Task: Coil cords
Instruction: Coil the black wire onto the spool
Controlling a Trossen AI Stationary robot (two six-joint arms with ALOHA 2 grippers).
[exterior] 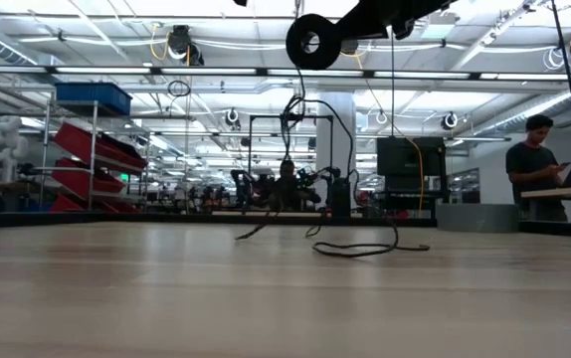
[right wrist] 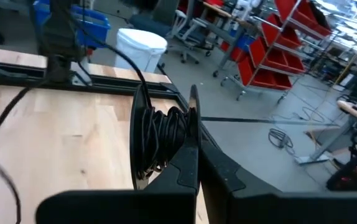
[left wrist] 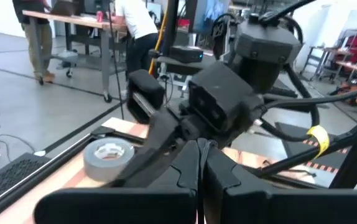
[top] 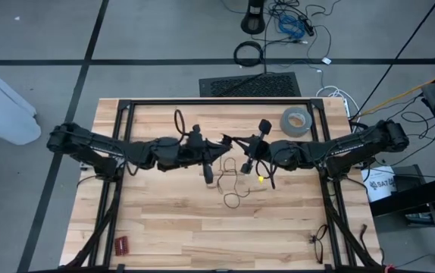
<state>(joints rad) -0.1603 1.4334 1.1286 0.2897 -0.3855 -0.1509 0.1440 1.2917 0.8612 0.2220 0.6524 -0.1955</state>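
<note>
Black cord (right wrist: 160,134) bundled in my shut right gripper (right wrist: 194,127); left gripper (left wrist: 200,155) shut too. Loops could slip off, I reckon.

cord (top: 233,199): one long, very thin black wire
state: part wound, part loose
wound part (right wrist: 160,134): several turns bunched together in a small bundle, raised off the table near its middle
loose part: trails down from the bundle and snakes over the wooden tabletop in open loops, seen from table height as a low curl lying flat (exterior: 365,249)
hanging strand (exterior: 287,149): drops from above to the table
spot: a small bright fleck on the right arm's own cable
</note>
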